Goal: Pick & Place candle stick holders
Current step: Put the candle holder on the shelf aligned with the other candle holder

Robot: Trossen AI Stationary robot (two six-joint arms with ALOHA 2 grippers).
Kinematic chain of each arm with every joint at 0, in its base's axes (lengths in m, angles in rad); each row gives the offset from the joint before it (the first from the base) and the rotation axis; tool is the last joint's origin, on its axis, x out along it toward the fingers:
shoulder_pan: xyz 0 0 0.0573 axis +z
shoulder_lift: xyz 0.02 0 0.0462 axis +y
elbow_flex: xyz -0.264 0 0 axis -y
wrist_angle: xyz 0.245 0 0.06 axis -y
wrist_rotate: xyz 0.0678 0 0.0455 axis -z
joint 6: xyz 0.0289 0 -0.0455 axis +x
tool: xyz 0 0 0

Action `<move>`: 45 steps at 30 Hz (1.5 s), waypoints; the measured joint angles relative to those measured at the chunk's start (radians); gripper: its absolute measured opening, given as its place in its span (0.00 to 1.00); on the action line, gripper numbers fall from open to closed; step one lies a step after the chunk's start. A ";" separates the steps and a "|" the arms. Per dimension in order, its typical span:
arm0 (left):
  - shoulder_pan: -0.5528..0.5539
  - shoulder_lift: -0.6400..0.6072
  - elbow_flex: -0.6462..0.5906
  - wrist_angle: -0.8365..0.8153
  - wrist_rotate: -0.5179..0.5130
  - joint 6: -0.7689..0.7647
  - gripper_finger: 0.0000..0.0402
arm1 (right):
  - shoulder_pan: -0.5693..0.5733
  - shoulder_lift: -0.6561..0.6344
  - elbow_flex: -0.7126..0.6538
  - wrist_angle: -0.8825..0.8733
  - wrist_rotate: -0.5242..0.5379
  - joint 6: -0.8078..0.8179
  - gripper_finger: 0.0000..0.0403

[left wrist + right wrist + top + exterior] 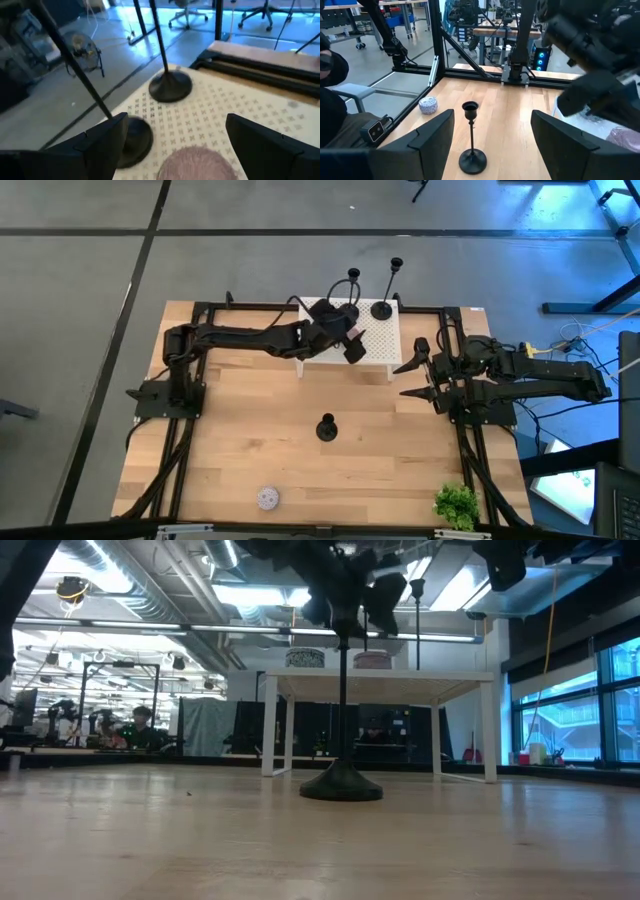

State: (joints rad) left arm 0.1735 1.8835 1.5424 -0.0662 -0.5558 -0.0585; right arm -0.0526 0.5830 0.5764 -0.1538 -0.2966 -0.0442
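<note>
Three black candle stick holders show. One stands alone by its round base on the wooden table, near the middle (pixel 326 428) (pixel 342 780) (pixel 472 145). The other two stand on the white perforated stand (pixel 375 345) at the far side, one with its base on the stand's right part (pixel 382 310) (pixel 170 86), the other beside it (pixel 352 277) (pixel 135 140). My left gripper (pixel 345 332) (pixel 175 145) hovers open over the stand. One finger (pixel 107 135) stands in front of the nearer holder's stem foot. My right gripper (pixel 415 375) (pixel 492 140) is open and empty at the table's right, pointing toward the lone holder.
A pink disc (pixel 200 162) lies on the stand between my left fingers; the low view shows two discs on the stand (pixel 305 658) (pixel 372 659). A small white patterned disc (pixel 267 498) and a green plant (pixel 456 505) sit near the front edge. A person (pixel 330 100) sits beyond the table.
</note>
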 joint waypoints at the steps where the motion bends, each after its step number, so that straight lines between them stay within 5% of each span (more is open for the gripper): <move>1: -0.005 -0.005 0.000 0.013 0.006 0.017 0.83 | 0.000 0.000 0.000 0.001 0.000 -0.001 0.67; 12: -0.124 -0.148 0.000 -0.061 0.255 0.183 0.83 | 0.001 0.000 0.000 0.015 0.000 -0.008 0.67; 22: -0.352 -0.278 0.000 -0.328 0.461 0.196 0.83 | 0.038 0.055 0.000 0.026 -0.039 -0.012 0.67; 28: -0.520 -0.289 -0.001 -0.502 0.305 0.130 0.83 | 0.098 0.165 0.000 0.152 -0.040 -0.016 0.67; 35: -0.691 -0.303 -0.118 -0.459 0.031 0.087 0.83 | 0.146 0.314 0.000 0.314 -0.039 0.027 0.67; 45: -0.800 -0.495 -0.503 -0.293 -0.228 -0.082 0.83 | 0.281 0.573 0.000 0.292 0.058 0.274 0.67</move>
State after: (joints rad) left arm -0.6269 1.3887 1.0390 -0.3593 -0.7837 -0.1404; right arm 0.2285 1.1563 0.5762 0.1385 -0.2388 0.2294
